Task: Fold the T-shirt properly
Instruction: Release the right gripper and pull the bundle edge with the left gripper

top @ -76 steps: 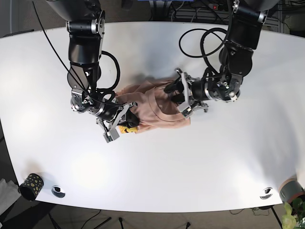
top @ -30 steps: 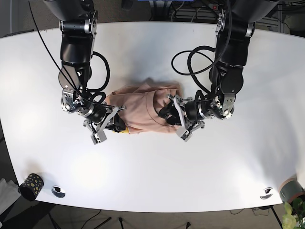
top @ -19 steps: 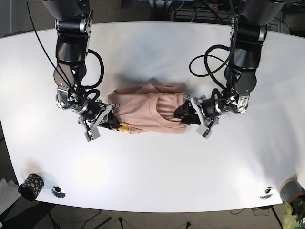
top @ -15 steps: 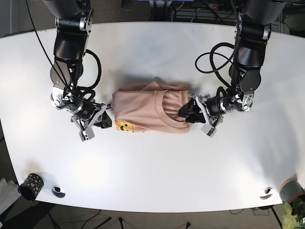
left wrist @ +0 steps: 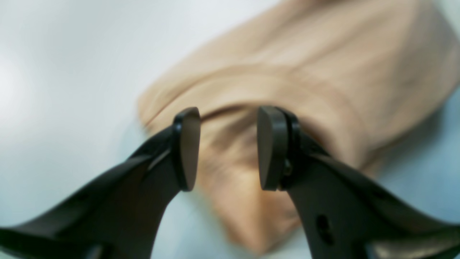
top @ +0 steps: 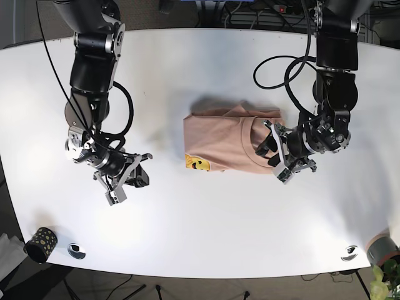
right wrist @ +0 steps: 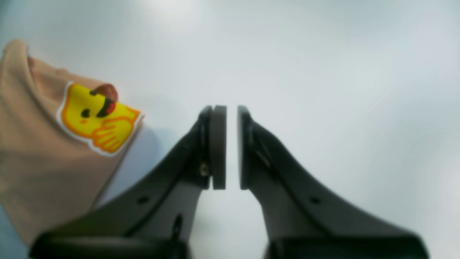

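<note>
- One peach T-shirt [top: 228, 139], folded into a compact rectangle, lies on the white bench [top: 206, 69] near its middle; a yellow duck print [top: 197, 164] shows at the corner of the shirt nearest the right arm.
- One left pincer [top: 275, 152], on the collar side of the T-shirt: the left wrist view shows the pads [left wrist: 188, 147] parted a moderate way, with cloth seen between and beyond them. Whether they touch the fabric cannot be told, since that view is blurred; nothing is pinched.
- One right pincer [top: 128, 181], well apart from the T-shirt on its duck-print side, over bare bench. The right wrist view shows its pads [right wrist: 218, 145] nearly together with a thin gap and nothing between them; the duck print [right wrist: 97, 117] sits off to one side of the frame.
- Two items unrelated to the work, far from the T-shirt along the near bench edge: a dark spotted cup [top: 40, 242] and a small round disc [top: 76, 250].
- Step in hand, as a judgement: folding looks essentially finished, and the bundle looks released.
- Next move, as a judgement: it calls for lifting the left pincer clear of the collar edge without snagging or dragging cloth, then checking that the edges lie square; a light tidy of the collar side may be wanted.
</note>
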